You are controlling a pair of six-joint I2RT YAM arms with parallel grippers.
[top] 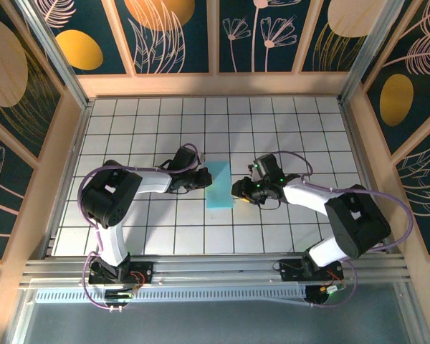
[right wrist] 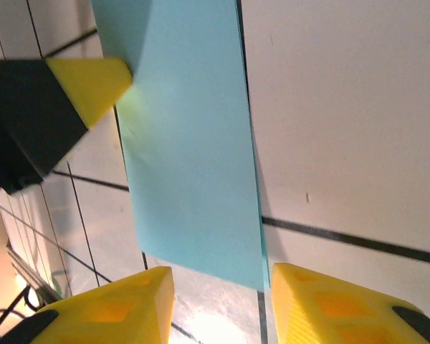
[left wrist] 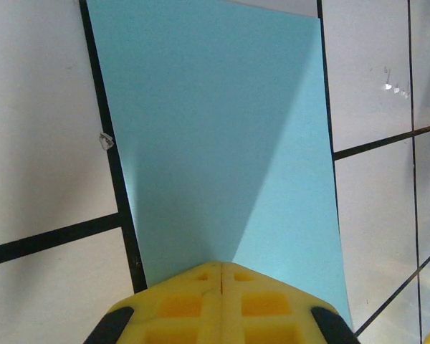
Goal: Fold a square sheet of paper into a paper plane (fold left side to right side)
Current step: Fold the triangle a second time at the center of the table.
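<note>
While I watch the top view, the square sheet of paper [top: 218,184] reads as a narrow light-cyan rectangle, longer than it is wide, lying flat near the middle of the gridded table [top: 287,129] with its long sides running roughly 12 to 6 o'clock. Its surface looks smooth and plain, and I see no diagonal creases on it. From the left wrist camera a soft shadow falls slantwise across the cyan. The left gripper [top: 199,179] sits at the paper's 9 o'clock edge. Its yellow fingers [left wrist: 201,304] are pressed together with no gap, their tip right at the sheet's near border. I cannot tell whether any paper is pinched between them. The right gripper [top: 238,190] sits at about 4 o'clock of the sheet, just beside its long edge. Through its wrist camera I see the jaws standing apart, with the paper's near edge lying in front of the gap and the left gripper's yellow fingertip [right wrist: 93,82] touching the far side.
</note>
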